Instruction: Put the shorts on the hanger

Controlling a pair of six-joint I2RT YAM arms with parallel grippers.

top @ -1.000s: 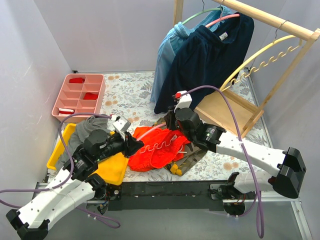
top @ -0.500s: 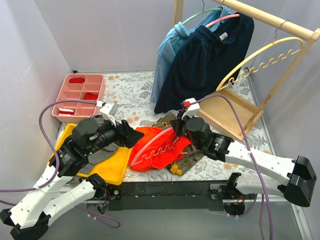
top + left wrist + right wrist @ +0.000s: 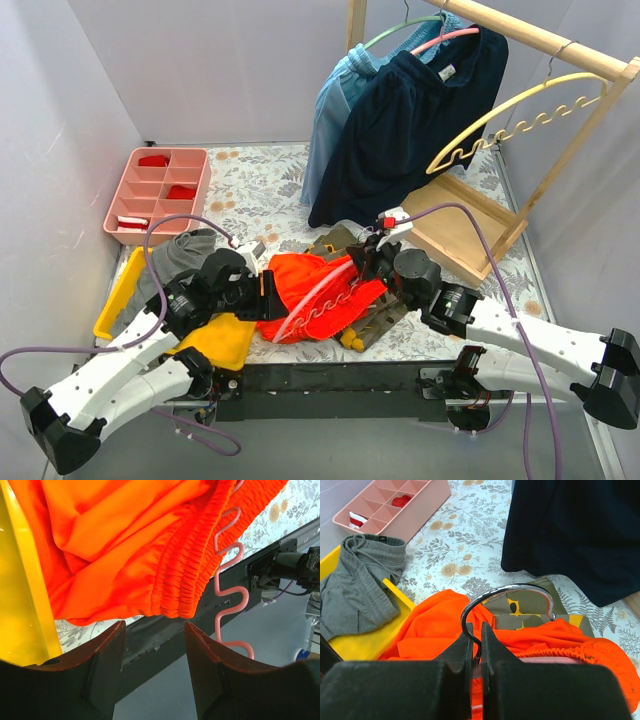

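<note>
The orange-red shorts (image 3: 325, 290) lie bunched on the table between the two arms. The pink hanger (image 3: 300, 305), with a wavy lower bar, lies across them, its lower end sticking out past the waistband (image 3: 182, 580). The wavy bar also shows in the left wrist view (image 3: 226, 582). My right gripper (image 3: 373, 252) is shut on the hanger's metal hook (image 3: 512, 591), its jaws (image 3: 476, 636) closed on the hook's stem just above the shorts (image 3: 432, 622). My left gripper (image 3: 272, 297) is open and empty (image 3: 154, 647), just short of the waistband's edge.
A camouflage garment (image 3: 345, 240) lies under the shorts. A yellow bin (image 3: 225, 335) with a grey garment (image 3: 180, 252) is at the left, a pink divided tray (image 3: 158, 190) behind it. The wooden rack (image 3: 530, 40) holds navy shorts (image 3: 410, 130) and a yellow hanger (image 3: 510, 108).
My left gripper has dropped lower and a little toward the near edge beside the shorts. My right gripper has shifted right with the hook. The shorts lie about as before.
</note>
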